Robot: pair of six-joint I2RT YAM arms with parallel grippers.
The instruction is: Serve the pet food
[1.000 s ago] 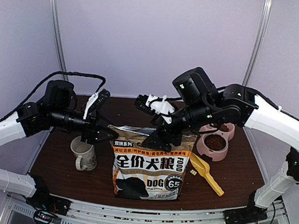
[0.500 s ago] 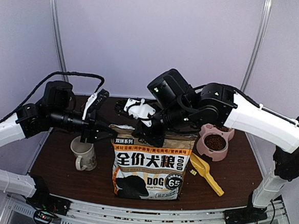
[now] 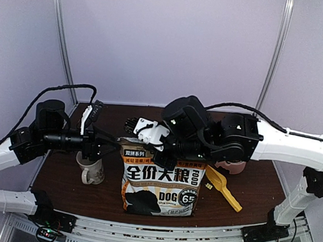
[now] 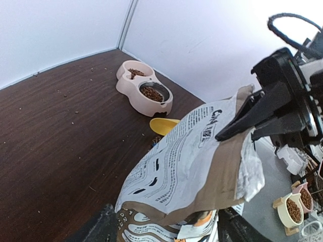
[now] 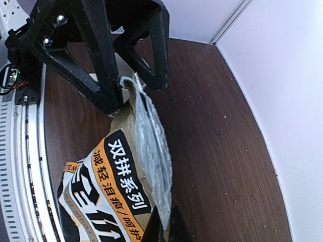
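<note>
Your left gripper (image 5: 138, 97) is at the left top corner of the dog food bag (image 3: 160, 179). Its two black fingers (image 5: 108, 96) are spread apart with the folded corner between them. From the right wrist view you cannot quite tell whether either pad touches the paper.

Just below that arm, a white mug (image 3: 91, 171) stands on the dark table (image 3: 63, 175), close to the bag's left side. The bag itself stands upright near the front edge with its printed face toward the arm bases.

Your right gripper (image 5: 164, 224) reaches across the bag's mouth and is pinched closed on the silver-lined top edge.

Right of the bag lies a yellow scoop (image 3: 223, 187), and beyond it a pink double bowl (image 4: 136, 101). Pet food (image 4: 151, 94) sits in both wells of that bowl. None shows at the bag's mouth from these views.
</note>
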